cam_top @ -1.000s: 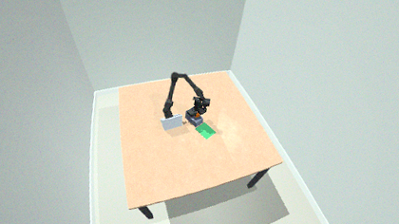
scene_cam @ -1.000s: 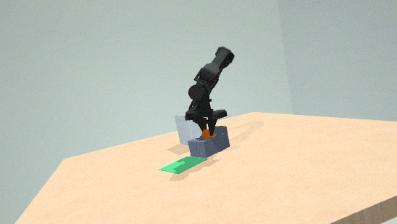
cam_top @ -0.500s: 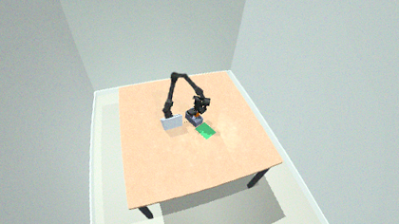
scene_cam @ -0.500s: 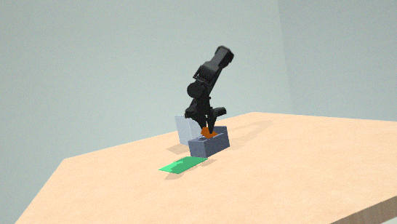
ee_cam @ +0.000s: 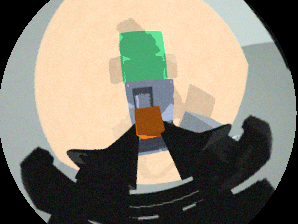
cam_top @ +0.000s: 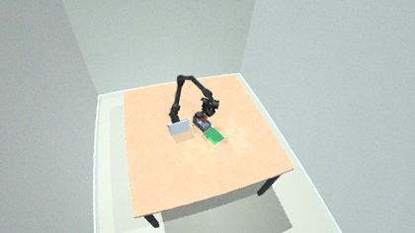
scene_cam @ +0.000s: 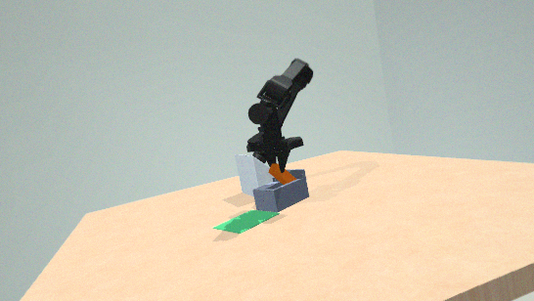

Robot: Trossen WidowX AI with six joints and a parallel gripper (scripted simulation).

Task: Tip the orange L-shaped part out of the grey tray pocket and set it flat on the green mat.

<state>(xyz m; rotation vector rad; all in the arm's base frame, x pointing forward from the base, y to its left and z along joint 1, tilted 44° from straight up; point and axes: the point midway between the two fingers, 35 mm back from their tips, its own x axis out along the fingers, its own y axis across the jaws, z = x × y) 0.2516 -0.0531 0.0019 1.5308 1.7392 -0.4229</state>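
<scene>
The orange part [cam_top: 205, 117] [scene_cam: 282, 174] [ee_cam: 149, 120] is tilted steeply, its raised end above the tray's rim on the green mat's side. Its lower end is hidden behind the tray wall in the exterior view, so I cannot tell whether it touches the tray. My gripper [cam_top: 205, 115] [scene_cam: 278, 168] [ee_cam: 148, 124] is shut on the part, one finger on each side. The grey tray [cam_top: 203, 126] [scene_cam: 293, 193] [ee_cam: 168, 89] stands below, with part of its pocket showing empty in the wrist view. The green mat [cam_top: 214, 136] [scene_cam: 246, 222] [ee_cam: 145, 56] lies flat beside the tray.
A pale upright panel [cam_top: 178, 127] [scene_cam: 247, 175] [ee_cam: 196, 123] stands on the wooden table [cam_top: 195, 171] [scene_cam: 161, 259] [ee_cam: 75, 90], to the tray's left in the top view. The arm reaches over the tray from behind.
</scene>
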